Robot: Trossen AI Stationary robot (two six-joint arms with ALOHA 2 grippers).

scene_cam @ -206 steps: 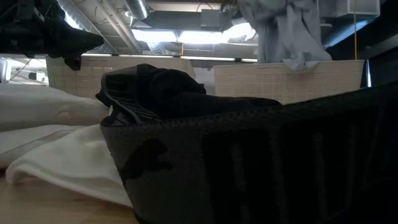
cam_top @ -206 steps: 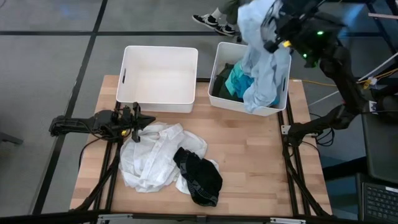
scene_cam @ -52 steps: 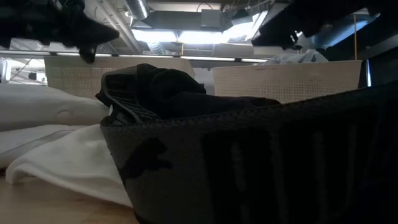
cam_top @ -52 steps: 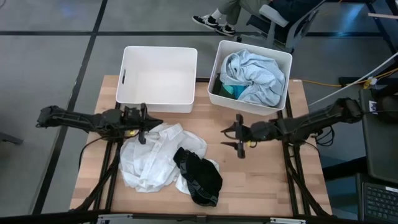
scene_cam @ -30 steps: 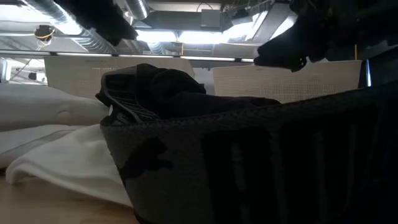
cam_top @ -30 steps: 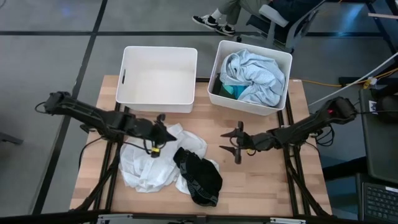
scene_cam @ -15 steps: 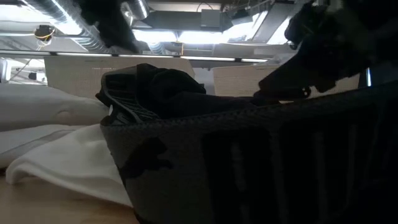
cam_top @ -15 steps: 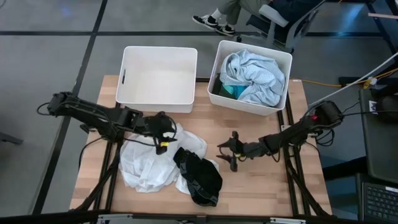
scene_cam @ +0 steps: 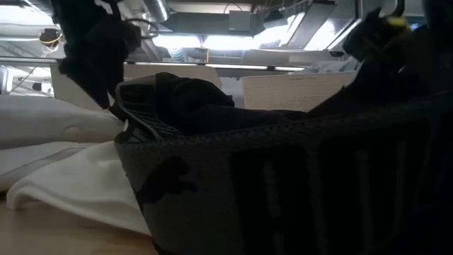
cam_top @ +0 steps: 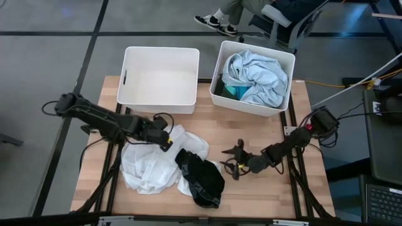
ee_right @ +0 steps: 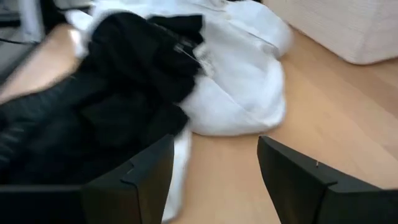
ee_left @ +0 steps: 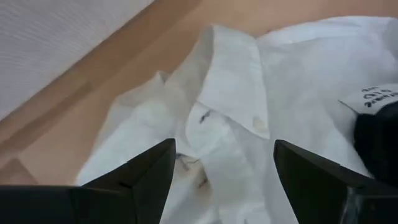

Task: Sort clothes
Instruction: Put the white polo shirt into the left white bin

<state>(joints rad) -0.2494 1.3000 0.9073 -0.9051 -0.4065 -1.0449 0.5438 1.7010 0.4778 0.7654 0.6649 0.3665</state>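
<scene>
A crumpled white shirt (cam_top: 152, 160) lies on the wooden table, and a black garment (cam_top: 202, 177) lies partly on its right side. My left gripper (cam_top: 164, 135) is open, low over the shirt's far edge. In the left wrist view its fingers stand either side of the shirt's collar (ee_left: 227, 102). My right gripper (cam_top: 230, 163) is open, low beside the black garment's right edge. In the right wrist view it faces the black garment (ee_right: 106, 93). A pale blue garment (cam_top: 259, 74) and a teal one (cam_top: 231, 88) lie in the right bin.
Two white bins stand at the table's far edge. The left bin (cam_top: 129, 78) holds nothing, and the right bin (cam_top: 218, 69) holds clothes. Bare wood (cam_top: 264, 194) shows to the right of the pile. A person's shoes (cam_top: 213, 22) show beyond the table.
My left gripper has come down over the white shirt's far edge. My right gripper has gone toward the table's near edge and a little left, dropping toward the black garment. The pale blue garment has gone down into the right bin, and the clothes on the table have kept still.
</scene>
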